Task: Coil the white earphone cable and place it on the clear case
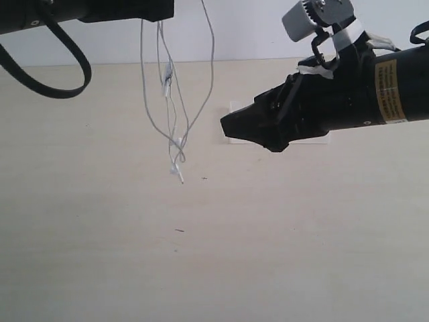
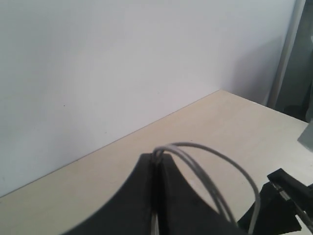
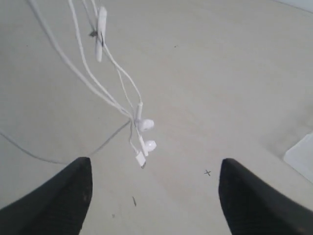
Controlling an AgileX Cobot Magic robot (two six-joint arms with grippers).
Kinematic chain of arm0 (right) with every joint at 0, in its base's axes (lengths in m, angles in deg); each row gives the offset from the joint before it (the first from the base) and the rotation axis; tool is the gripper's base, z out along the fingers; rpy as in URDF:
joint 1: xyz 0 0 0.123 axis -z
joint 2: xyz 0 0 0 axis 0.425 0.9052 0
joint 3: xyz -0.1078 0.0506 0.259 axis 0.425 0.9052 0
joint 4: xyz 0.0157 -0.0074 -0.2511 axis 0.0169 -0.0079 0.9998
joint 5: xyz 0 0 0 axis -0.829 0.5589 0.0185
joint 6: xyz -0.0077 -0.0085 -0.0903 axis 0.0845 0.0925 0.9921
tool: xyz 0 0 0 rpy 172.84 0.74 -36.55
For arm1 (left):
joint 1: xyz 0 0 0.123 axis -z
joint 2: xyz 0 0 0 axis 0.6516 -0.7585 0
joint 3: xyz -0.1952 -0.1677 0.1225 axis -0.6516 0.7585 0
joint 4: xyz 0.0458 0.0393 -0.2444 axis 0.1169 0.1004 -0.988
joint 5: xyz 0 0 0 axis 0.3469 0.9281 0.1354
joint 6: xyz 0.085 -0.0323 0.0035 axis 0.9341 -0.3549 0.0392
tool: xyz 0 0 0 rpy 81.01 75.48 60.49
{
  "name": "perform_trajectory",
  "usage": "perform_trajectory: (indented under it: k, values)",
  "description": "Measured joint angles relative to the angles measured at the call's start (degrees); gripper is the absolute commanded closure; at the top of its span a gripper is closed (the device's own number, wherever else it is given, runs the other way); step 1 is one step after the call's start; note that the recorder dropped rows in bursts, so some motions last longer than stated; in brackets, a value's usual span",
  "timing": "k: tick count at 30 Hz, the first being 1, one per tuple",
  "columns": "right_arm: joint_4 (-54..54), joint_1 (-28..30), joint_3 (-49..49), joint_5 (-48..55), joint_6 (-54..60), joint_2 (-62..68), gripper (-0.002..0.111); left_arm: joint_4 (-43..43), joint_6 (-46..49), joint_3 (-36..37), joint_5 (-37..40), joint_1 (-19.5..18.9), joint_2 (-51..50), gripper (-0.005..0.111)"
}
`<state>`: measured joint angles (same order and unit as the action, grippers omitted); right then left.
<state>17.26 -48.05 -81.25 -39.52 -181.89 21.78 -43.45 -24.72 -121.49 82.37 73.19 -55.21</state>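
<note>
The white earphone cable [image 1: 175, 127] hangs in several long loops from my left arm [image 1: 120, 8] at the top of the exterior view, and its lowest end dangles just above the table. In the left wrist view my left gripper [image 2: 157, 159] is shut on the cable's strands [image 2: 215, 161], which arch out from its tips. My right gripper [image 3: 155, 166] is open and empty, and the two earbuds [image 3: 146, 125] and the plug [image 3: 141, 160] dangle ahead of it. The inline piece [image 3: 101, 27] hangs higher up. The clear case [image 1: 234, 109] lies flat behind my right gripper [image 1: 241, 127], mostly hidden.
The pale wooden table [image 1: 201, 255] runs back to a white wall [image 1: 255, 27]. A black cable loop [image 1: 47, 80] hangs from the left arm. A corner of the case [image 3: 302, 155] shows at the edge of the right wrist view.
</note>
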Motion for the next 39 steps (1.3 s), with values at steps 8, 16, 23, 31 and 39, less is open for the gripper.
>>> perform_trajectory:
  k: [8, 16, 23, 31, 39]
  values:
    - [-4.4, 0.0, -1.2, -7.5, 3.3, -2.0, 0.035, 0.4, -0.4, 0.0, 0.0, 0.0, -0.1, 0.107]
    - [-11.6, 0.0, -1.3, -11.2, 11.2, -2.0, 0.023, 0.4, -1.5, 0.0, 0.0, 0.0, -0.1, 0.107]
    - [-14.5, 0.0, -1.3, -12.2, 16.4, -0.5, 0.019, 0.4, -2.9, 0.0, 0.0, 0.0, -0.1, 0.107]
    - [-17.6, 0.0, -1.3, -17.0, 17.9, 3.4, 0.019, 0.2, -3.3, 0.0, -0.2, 0.0, -0.1, 0.107]
    - [-21.0, 0.0, -1.3, -22.8, 20.3, 7.8, 0.018, 0.0, -3.3, 0.0, -0.3, 0.0, -0.1, 0.107]
